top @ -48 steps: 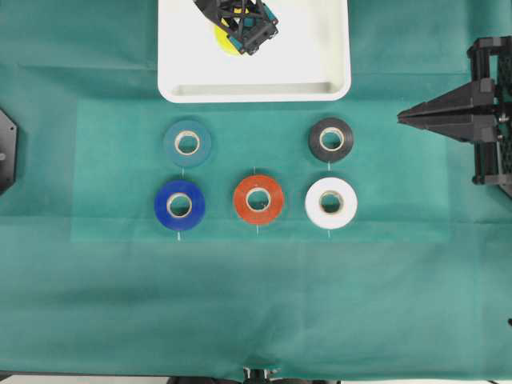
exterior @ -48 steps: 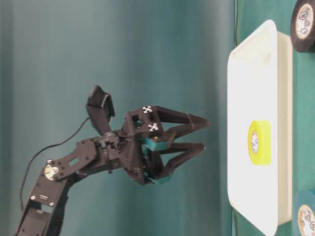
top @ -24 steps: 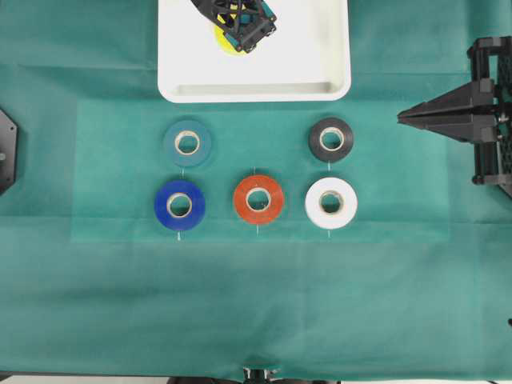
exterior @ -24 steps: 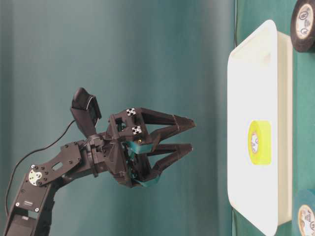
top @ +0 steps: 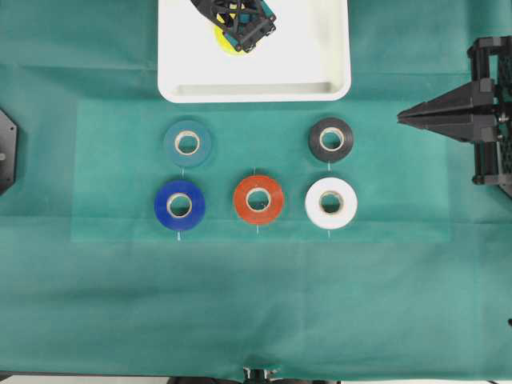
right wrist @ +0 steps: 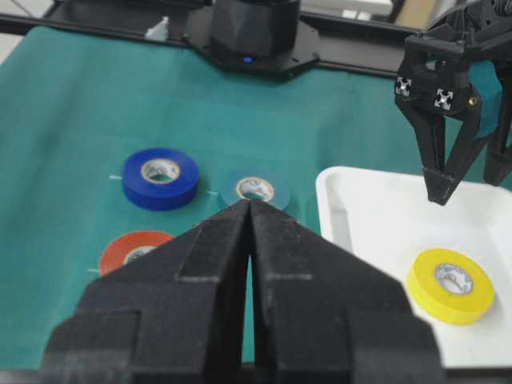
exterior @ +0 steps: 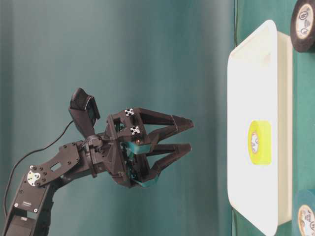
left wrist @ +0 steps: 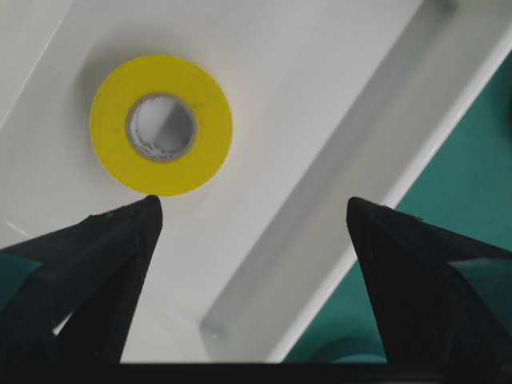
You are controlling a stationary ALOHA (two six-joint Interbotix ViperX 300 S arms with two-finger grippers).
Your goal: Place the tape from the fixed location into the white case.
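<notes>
Left pincer (exterior: 189, 135) spread wide above tape (exterior: 259, 142), flat inside white case (exterior: 246, 73)

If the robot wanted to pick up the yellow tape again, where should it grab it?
Probably straight down from above, with one finger on each side of the round outer edge. The yellow tape lies flat in the white tray, hole facing up, away from the walls, so the open left gripper has room around it.
</notes>
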